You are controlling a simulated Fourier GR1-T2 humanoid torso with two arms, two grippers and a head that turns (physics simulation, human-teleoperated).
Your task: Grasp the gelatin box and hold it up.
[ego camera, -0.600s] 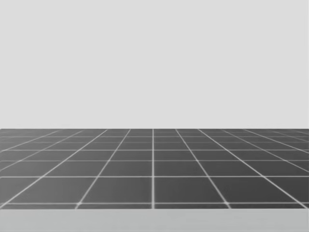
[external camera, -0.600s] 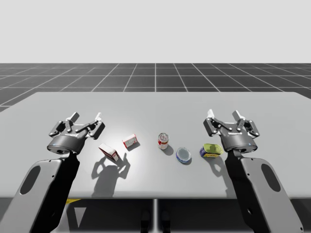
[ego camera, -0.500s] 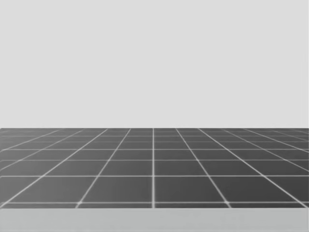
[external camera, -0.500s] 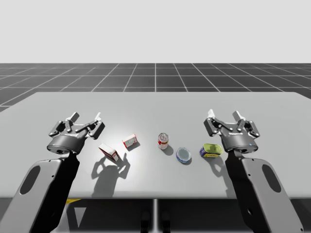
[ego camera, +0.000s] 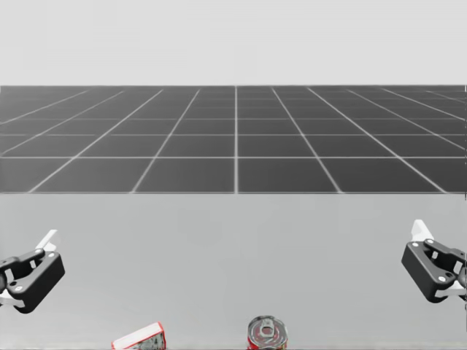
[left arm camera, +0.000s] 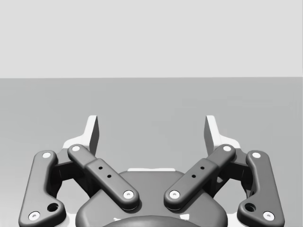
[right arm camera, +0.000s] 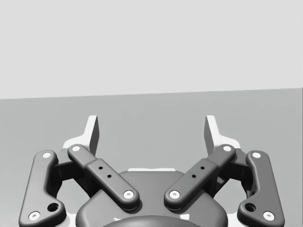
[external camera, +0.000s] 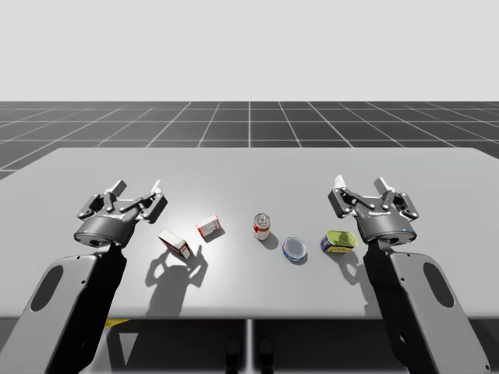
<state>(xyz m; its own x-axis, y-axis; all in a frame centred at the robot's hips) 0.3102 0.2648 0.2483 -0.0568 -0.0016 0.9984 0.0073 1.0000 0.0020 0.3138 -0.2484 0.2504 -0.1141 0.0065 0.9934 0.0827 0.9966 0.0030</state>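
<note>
Grey table, gridded floor, perhaps pale wall, left hand, right hand both splayed.

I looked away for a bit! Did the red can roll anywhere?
No. In the high view the red can stands upright at the same spot on the table, as far from the blue tin as before.

High and head views, shared table ahead.
</note>
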